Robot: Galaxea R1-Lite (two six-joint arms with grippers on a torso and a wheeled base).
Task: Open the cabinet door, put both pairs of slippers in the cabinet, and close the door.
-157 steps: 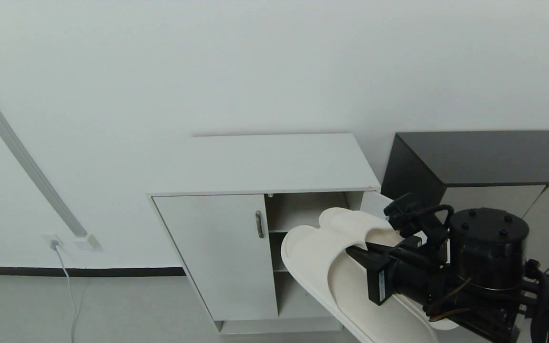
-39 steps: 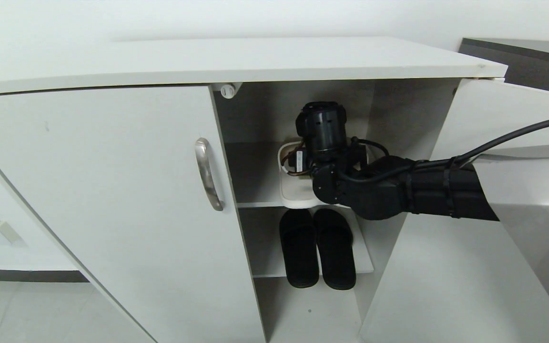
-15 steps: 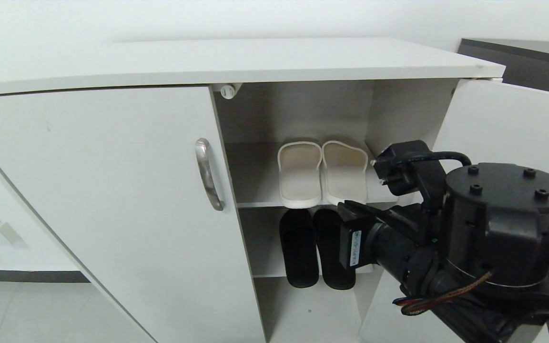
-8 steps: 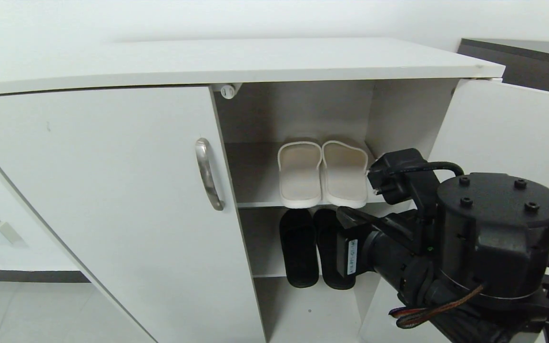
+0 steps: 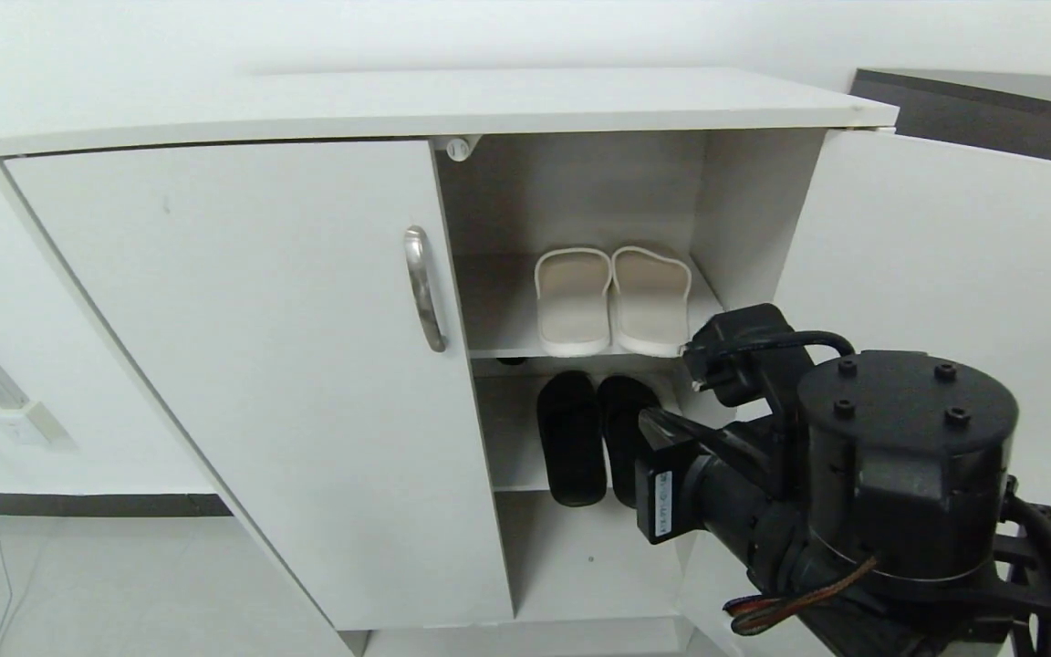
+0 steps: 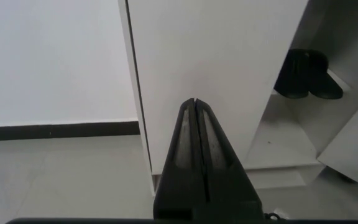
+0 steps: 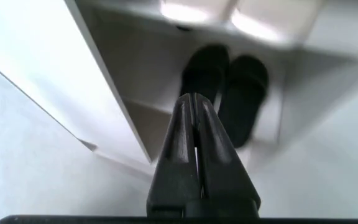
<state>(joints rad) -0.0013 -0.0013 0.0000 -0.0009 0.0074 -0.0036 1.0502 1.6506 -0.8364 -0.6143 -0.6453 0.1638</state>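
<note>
My left claw hangs low before the closed left door, fingers pressed together, floor open beneath. One handle lines that door's edge. Right of it the cabinet bay gapes: two white slippers on the upper shelf, two black slippers on the shelf below. My right claw, fingers together on nothing, points at the black pair from outside, beside the swung-out right door.
</note>
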